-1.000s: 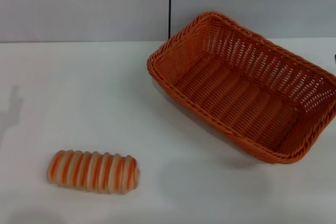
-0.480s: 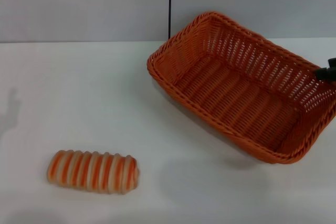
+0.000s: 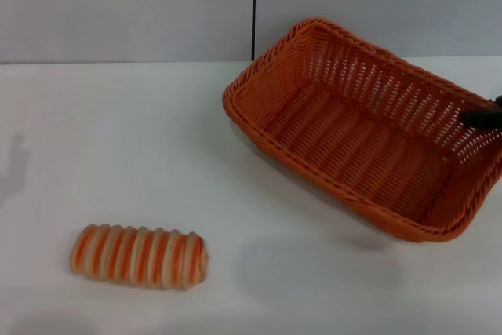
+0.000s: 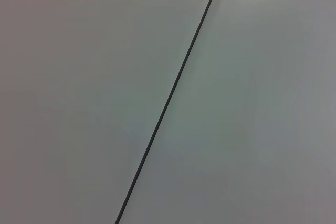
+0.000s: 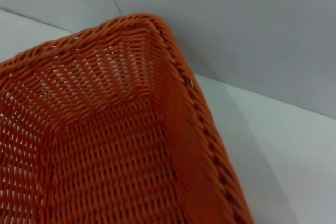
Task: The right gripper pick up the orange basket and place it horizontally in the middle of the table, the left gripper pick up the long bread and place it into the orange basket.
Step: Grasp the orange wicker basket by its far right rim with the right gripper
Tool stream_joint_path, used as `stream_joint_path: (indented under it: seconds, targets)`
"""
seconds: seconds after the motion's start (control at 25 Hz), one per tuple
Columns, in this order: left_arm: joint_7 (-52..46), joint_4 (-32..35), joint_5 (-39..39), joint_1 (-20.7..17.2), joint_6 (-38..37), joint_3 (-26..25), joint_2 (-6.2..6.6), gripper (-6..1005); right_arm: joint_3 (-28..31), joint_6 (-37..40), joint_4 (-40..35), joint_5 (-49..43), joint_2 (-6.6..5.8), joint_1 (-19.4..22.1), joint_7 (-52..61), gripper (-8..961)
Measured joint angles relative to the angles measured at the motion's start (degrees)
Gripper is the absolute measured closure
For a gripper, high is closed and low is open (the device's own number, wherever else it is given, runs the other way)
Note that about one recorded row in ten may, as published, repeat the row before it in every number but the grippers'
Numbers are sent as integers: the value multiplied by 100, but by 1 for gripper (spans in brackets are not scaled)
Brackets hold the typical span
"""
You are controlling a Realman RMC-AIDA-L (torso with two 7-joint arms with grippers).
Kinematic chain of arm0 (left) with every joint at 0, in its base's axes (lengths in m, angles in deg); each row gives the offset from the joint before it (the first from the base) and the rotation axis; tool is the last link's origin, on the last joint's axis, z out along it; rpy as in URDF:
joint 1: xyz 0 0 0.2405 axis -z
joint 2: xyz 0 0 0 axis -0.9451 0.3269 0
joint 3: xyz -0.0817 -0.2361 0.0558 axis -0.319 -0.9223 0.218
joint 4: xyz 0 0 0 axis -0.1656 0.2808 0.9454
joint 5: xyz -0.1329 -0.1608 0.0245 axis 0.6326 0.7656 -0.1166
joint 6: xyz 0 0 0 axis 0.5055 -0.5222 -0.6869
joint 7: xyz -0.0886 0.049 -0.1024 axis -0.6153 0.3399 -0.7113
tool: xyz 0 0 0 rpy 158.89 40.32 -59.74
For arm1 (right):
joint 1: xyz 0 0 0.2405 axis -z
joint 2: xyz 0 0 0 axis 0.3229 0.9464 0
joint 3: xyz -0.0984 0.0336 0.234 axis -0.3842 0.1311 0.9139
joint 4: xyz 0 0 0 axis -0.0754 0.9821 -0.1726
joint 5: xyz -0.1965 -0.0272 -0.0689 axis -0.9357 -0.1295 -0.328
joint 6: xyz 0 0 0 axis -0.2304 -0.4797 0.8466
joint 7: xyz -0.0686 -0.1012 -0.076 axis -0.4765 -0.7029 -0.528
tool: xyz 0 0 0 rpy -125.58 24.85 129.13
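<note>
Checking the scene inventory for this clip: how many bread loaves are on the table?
1. The small cream long bread with orange stripes lies on the white table, near-left, apart from the large orange woven basket, whose visible interior holds none.

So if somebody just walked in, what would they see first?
The big orange basket, sitting at a slant on the right side of the white table, with nothing inside it. Next, the little striped bread lying alone at the near left. A bit of the black right gripper pokes in at the basket's right rim.
</note>
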Motion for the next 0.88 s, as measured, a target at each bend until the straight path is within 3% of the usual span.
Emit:
stream_joint_path:
  seconds: [0.04, 0.24, 0.36, 0.56, 0.68, 0.88]
  targets:
    - [-22, 0, 0, 0, 27, 0, 0, 363, -9, 10, -10, 17, 25, 9, -91, 346]
    - [-29, 0, 0, 14, 76, 0, 0, 363, 32, 29, -30, 47, 102, 9, -245, 530]
    - [-30, 1, 0, 18, 76, 0, 0, 363, 36, 19, -52, 54, 115, 11, -283, 759]
    - [-30, 1, 0, 21, 86, 0, 0, 363, 35, -69, -209, 88, 162, 36, -374, 778]
    - [-30, 0, 0, 22, 92, 0, 0, 364, 34, -302, -569, 351, 257, 179, -629, 778]
    - [-33, 0, 3, 17, 92, 0, 0, 364, 49, -784, -1205, 1551, 312, 635, -982, 779]
